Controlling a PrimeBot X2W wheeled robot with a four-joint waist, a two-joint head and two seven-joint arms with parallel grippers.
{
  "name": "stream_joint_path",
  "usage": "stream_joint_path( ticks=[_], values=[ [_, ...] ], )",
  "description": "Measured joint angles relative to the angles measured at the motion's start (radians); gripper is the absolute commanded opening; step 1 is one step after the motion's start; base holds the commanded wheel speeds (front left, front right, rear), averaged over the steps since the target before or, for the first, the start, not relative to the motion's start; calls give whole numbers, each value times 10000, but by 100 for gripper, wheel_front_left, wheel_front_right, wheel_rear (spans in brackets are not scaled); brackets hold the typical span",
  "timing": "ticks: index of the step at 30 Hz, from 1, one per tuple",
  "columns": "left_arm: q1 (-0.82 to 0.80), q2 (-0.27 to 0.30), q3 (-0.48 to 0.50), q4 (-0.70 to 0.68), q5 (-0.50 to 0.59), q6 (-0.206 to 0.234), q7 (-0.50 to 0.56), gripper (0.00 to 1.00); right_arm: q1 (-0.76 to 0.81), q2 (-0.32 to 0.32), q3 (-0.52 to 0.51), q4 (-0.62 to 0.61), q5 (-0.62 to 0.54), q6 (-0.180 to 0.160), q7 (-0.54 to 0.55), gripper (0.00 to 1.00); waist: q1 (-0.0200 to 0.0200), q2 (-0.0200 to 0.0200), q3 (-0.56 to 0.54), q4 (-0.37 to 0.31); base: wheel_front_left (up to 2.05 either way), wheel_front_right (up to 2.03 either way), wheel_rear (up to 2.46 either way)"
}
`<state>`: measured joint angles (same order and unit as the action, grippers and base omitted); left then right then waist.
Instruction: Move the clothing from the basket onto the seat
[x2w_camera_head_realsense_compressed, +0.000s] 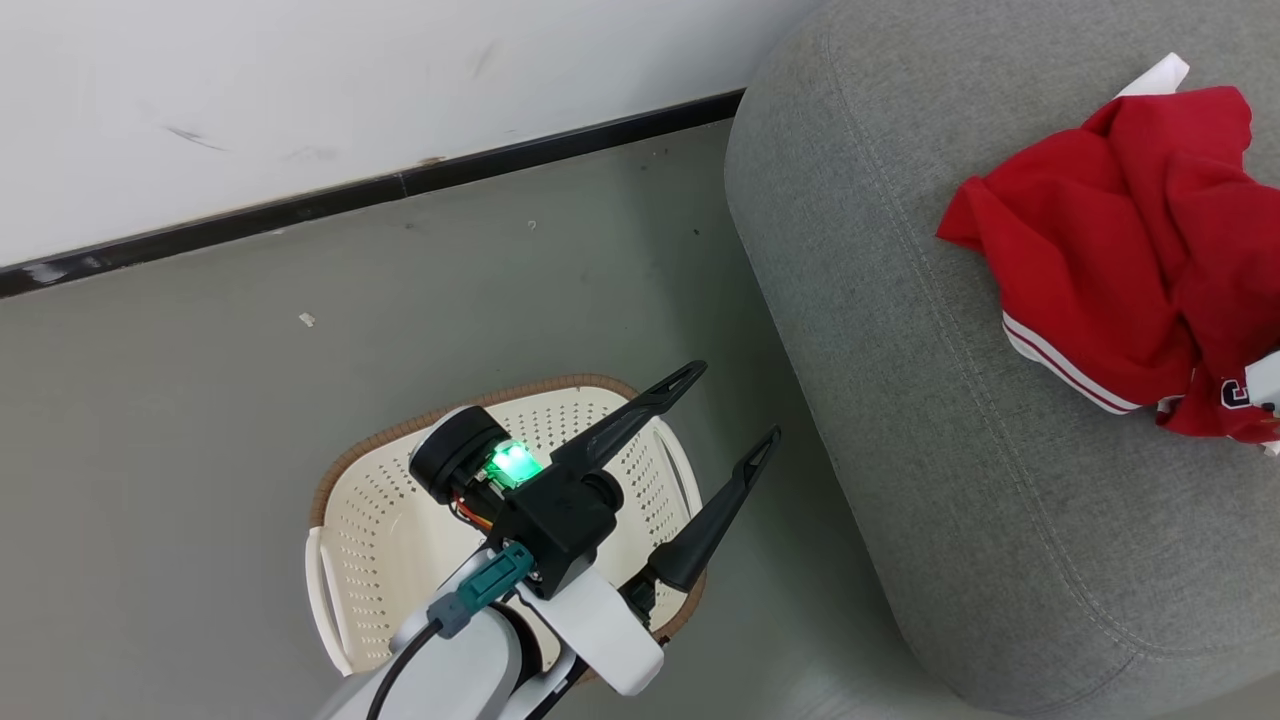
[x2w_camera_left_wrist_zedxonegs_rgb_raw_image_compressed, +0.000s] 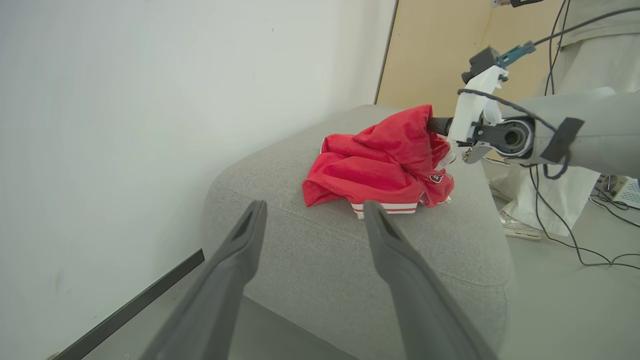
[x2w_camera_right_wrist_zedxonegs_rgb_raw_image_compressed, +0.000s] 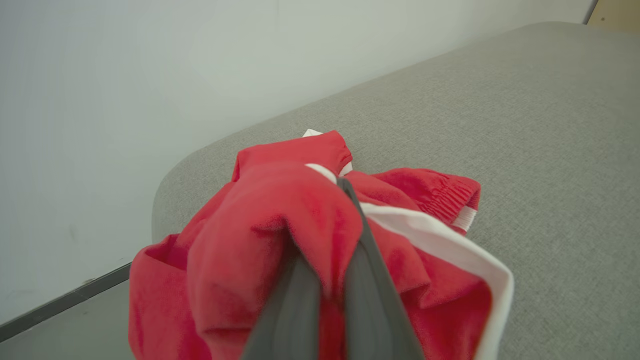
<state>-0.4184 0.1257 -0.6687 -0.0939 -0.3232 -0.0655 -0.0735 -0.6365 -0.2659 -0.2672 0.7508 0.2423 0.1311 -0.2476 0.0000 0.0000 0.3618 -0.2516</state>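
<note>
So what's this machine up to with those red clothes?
It is moving laundry from a basket to a seat. Its right gripper is shut on the red clothing, which lies bunched on the grey seat. The left gripper hangs open above the basket on the floor. What shows of the basket's inside is bare, though part of it is hidden.

Seat (x2w_camera_head_realsense_compressed: 900, 400) matt woven cloth; clothing (x2w_camera_head_realsense_compressed: 1110, 260) soft knit; basket (x2w_camera_head_realsense_compressed: 400, 530) smooth perforated plastic
</note>
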Motion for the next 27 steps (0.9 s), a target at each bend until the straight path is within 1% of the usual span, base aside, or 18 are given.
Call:
stream_joint_path(
  ticks=[1,2,3,4,5,13,20,24,27],
  values=[
    [-19,-2,4,21,0,-2,-58,100,15,-21,77,-79,61,0,0,58,0,0,-15,-22,0,0,0],
    [-22,-2,8,42,0,-2,-84,100,63,-38,173,-201,73,-2,0,73,0,0,-30,-45,0,0,0],
    [-22,-4,12,77,-4,-2,-86,100,167,-36,244,-370,92,-2,0,92,0,0,-48,-70,0,0,0],
    [-22,-4,19,102,-13,-2,-107,100,241,-29,313,-470,121,0,0,92,0,0,-68,-96,0,0,0],
    [-22,-2,25,113,-13,-2,-151,100,351,-31,372,-625,136,-2,0,100,0,0,-87,-124,0,0,0],
    [-19,-13,63,259,-107,-73,-226,100,1100,-268,1183,-1352,132,0,-2,100,0,0,-240,-404,0,0,0],
    [4,23,171,445,-203,-73,-295,100,1830,-328,1471,-2307,132,0,-4,100,0,0,-385,-673,0,0,0],
    [30,73,412,523,-276,-59,-357,100,2231,-439,1511,-2894,132,4,-4,100,0,0,-481,-816,0,0,0],
    [169,123,608,600,-387,36,-472,100,2459,-514,1549,-3342,90,4,-4,100,0,0,-570,-901,0,0,0]
  ],
)
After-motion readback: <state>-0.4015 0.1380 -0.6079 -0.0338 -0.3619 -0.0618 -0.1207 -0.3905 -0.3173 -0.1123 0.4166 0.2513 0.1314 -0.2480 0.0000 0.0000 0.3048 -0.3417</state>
